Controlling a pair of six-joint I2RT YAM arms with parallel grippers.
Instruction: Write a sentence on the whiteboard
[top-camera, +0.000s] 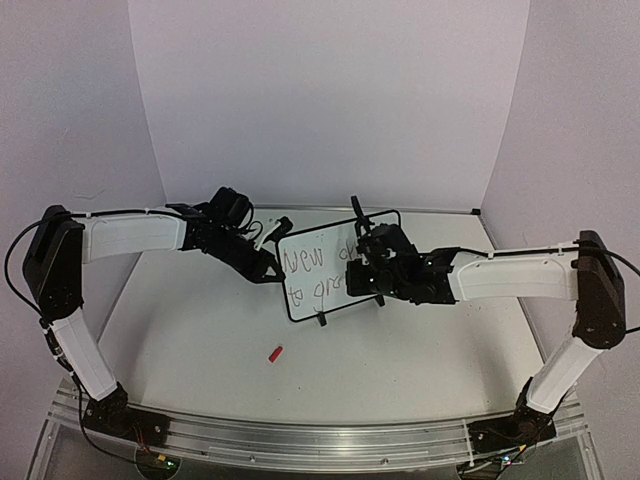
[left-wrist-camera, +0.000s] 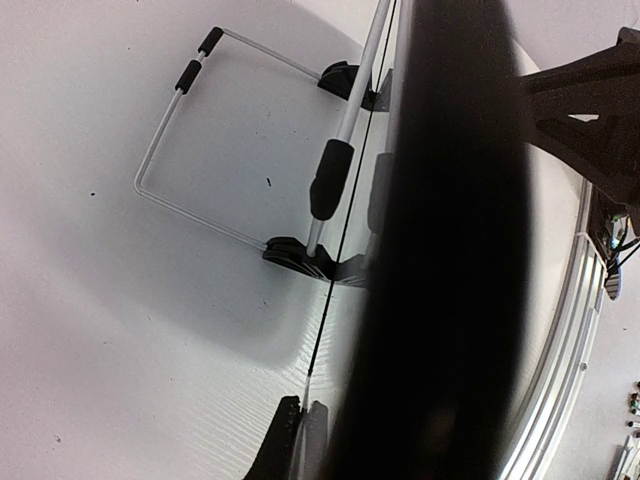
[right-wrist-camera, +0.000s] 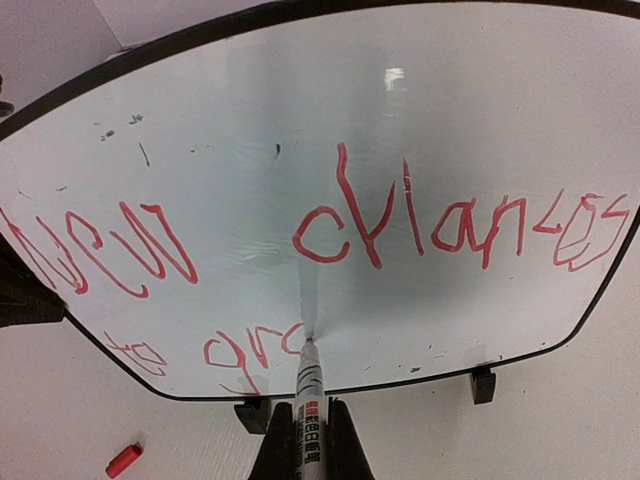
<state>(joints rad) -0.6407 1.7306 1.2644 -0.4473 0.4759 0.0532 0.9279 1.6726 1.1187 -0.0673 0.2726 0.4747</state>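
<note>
Whiteboard (top-camera: 318, 290) stands upright on the table (top-camera: 400, 370), about midway between the two arms, with its face turned toward the right arm. From above it sits slightly askew, the left edge nearer the bases than the right.

Left gripper (top-camera: 272, 268) is at the board's left edge. The jaws are drawn narrow, and in the left wrist view the thin edge of the board runs down between the fingers (left-wrist-camera: 288, 440) – I read that as a pinch on the frame. Part of that view is blocked by a dark blur close to the lens. Behind the board I can make out the wire stand (left-wrist-camera: 160, 150) lying out on the table.

Right gripper (right-wrist-camera: 305, 425) is clamped on the marker (right-wrist-camera: 308, 372), barrel upright between the fingers, tip touching the board on the lower line.

Sentence (right-wrist-camera: 352, 210) is in red ink. The top line reads "new chances" and the lower line reads "to gro", with the tip resting just after the "o". A few dark specks show on the upper left of the board.

Two black feet (right-wrist-camera: 484, 384) sit under the bottom frame – the near one is just behind the fingers. A small red cap (top-camera: 276, 353) lies loose on the table in front of the board, apart from it
</note>
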